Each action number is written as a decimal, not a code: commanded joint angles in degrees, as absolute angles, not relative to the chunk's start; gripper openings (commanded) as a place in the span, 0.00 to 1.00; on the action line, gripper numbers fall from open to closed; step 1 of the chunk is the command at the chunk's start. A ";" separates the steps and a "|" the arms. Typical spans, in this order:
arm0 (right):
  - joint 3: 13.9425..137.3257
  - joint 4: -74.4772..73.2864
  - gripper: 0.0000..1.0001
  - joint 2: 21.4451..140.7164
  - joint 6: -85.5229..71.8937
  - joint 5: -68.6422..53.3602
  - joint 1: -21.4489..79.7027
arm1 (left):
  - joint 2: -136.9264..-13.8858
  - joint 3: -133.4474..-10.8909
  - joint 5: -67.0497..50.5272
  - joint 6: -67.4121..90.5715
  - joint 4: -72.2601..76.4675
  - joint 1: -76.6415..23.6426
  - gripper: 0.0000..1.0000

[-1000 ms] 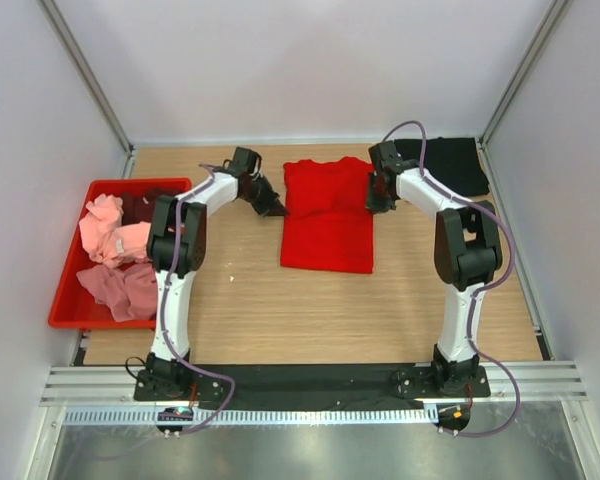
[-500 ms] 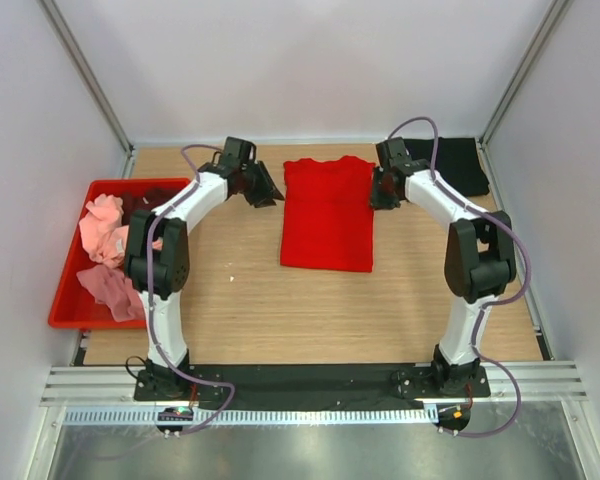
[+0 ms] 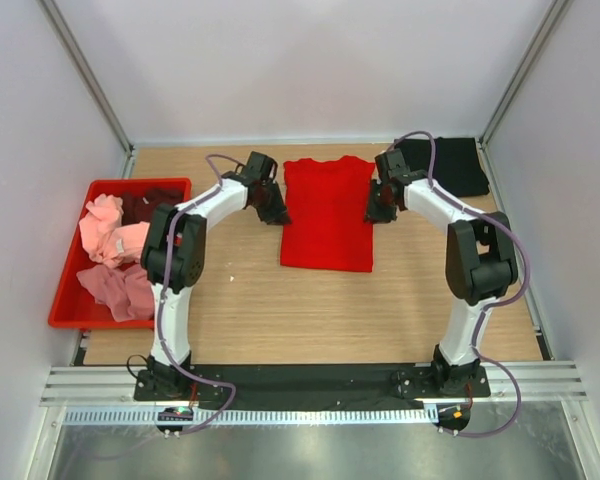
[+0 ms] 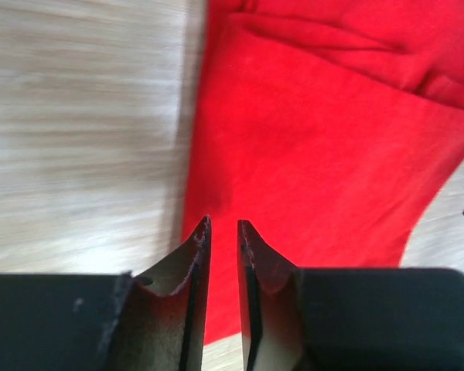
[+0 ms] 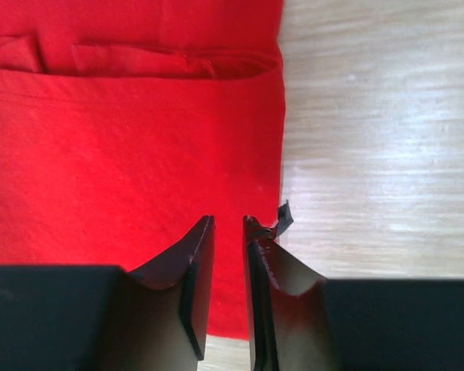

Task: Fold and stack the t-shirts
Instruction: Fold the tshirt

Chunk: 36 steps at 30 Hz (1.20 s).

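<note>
A bright red t-shirt [image 3: 327, 215] lies flat on the table's far middle as a long rectangle with its sleeves folded in. My left gripper [image 3: 277, 213] is at its left edge, low over the cloth. In the left wrist view the left gripper [image 4: 224, 224] is narrowly open and holds nothing, with the red shirt [image 4: 317, 139] beyond it. My right gripper [image 3: 376, 212] is at the shirt's right edge. The right wrist view shows the right gripper [image 5: 228, 220] narrowly open and empty over the red shirt [image 5: 124, 131]. A black t-shirt [image 3: 450, 165] lies folded at the far right.
A red plastic crate [image 3: 120, 183] stands at the left and holds light pink [image 3: 105, 230], dusty rose [image 3: 115, 285] and dark maroon [image 3: 145, 205] shirts. Grey walls close in the table on three sides. Bare wood lies in front of the red shirt.
The red shirt's upper part stayed narrow with its sleeves folded in. My left gripper stayed near the shirt's left edge. The right gripper shifted slightly.
</note>
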State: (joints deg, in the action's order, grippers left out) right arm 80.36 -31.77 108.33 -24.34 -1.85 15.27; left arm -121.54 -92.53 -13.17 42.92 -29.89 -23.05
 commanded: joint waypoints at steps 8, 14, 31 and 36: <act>65.42 -32.26 0.25 92.48 -25.14 -13.69 15.47 | -103.01 -71.93 -21.69 40.77 -20.94 -23.38 0.22; 58.81 -27.43 0.25 91.84 -24.61 -13.81 15.38 | -104.67 -64.96 -23.47 42.54 -16.00 -24.43 0.21; 50.72 -28.75 0.41 85.17 -25.31 -7.90 15.29 | -97.56 -59.50 -15.74 42.28 -22.05 -24.87 0.35; 49.04 -23.31 0.47 87.18 -25.93 -12.73 14.33 | -100.63 -60.38 -15.82 42.36 -21.36 -24.87 0.40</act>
